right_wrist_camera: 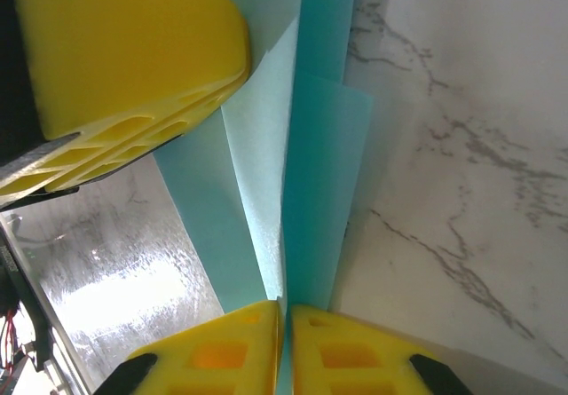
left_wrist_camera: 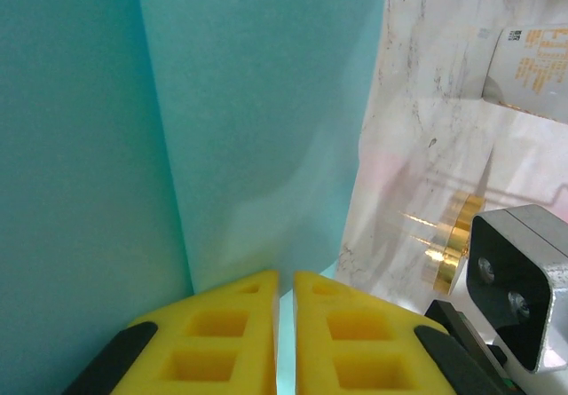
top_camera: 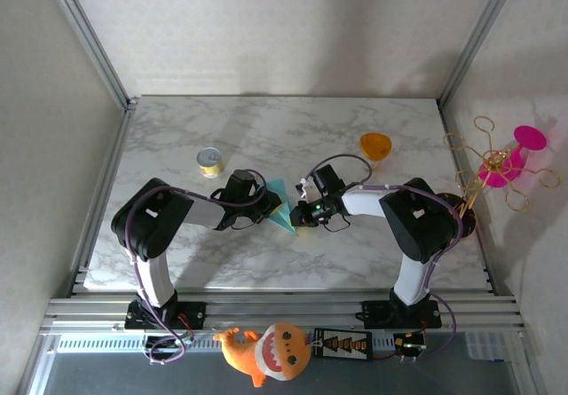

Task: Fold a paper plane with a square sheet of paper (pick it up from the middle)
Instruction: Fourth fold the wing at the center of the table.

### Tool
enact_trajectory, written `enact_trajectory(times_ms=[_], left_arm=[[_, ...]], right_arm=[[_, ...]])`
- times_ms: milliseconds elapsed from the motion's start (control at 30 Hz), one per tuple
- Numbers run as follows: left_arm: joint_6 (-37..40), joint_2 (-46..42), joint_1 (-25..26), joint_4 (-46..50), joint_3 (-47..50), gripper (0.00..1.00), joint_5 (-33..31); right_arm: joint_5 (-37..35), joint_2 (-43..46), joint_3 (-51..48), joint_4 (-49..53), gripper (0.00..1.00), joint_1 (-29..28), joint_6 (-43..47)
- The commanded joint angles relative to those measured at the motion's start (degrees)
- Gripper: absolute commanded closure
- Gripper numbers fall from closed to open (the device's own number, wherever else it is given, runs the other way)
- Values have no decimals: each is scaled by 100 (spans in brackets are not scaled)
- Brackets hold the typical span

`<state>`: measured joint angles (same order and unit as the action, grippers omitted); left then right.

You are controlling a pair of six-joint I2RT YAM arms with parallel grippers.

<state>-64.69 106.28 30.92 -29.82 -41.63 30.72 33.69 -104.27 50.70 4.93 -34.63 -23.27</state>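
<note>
The left gripper [left_wrist_camera: 286, 281] is pressing its two yellow pads together on the near edge of the teal-blue paper [left_wrist_camera: 231, 120], with only a sliver of paper showing between them. The pads' lower parts are being cut off by the bottom of that view. The right gripper [right_wrist_camera: 284, 311] is also clamping shut on the paper, its pads meeting on a thin stack of folded layers that fan upward from the pinch. How many layers are lying there is hard to tell. One yellow finger of the left gripper is sitting just beside the paper at the upper left of the right wrist view. From above, the fingertips are being hidden by the dark wrists, and the paper [top_camera: 282, 207] is showing as one small pointed shape between the two arms, over the middle of the marble table [top_camera: 266, 129]. Whether it is touching the surface is unclear. One yellow can [top_camera: 210, 161] and one orange cup [top_camera: 375, 146] are standing well apart from it, farther back.
</note>
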Motion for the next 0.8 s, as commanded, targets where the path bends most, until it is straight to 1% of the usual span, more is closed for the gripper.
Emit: enact_trajectory(times_ms=[0,233,367,533,600,767], left_arm=[[53,113,-31,-50,-74,87,59],[79,174,-36,-78,-70,87,92],[79,191,-42,-85,-30,87,83],[79,192,-68,-103,57,87,75],[79,199,-68,-109,67,87,74],[79,200,-77,-111,93,87,83]], right_arm=[[-293,-280,16,109,85,-45,37],[-280,-218,8,86,83,-44,-4],[-263,-55,-6,2,78,-44,-118],[-202,404,-131,-360,68,-45,-497],[-219,586,-180,-486,66,-46,-652],[-525,937,-218,-450,64,-27,-772]])
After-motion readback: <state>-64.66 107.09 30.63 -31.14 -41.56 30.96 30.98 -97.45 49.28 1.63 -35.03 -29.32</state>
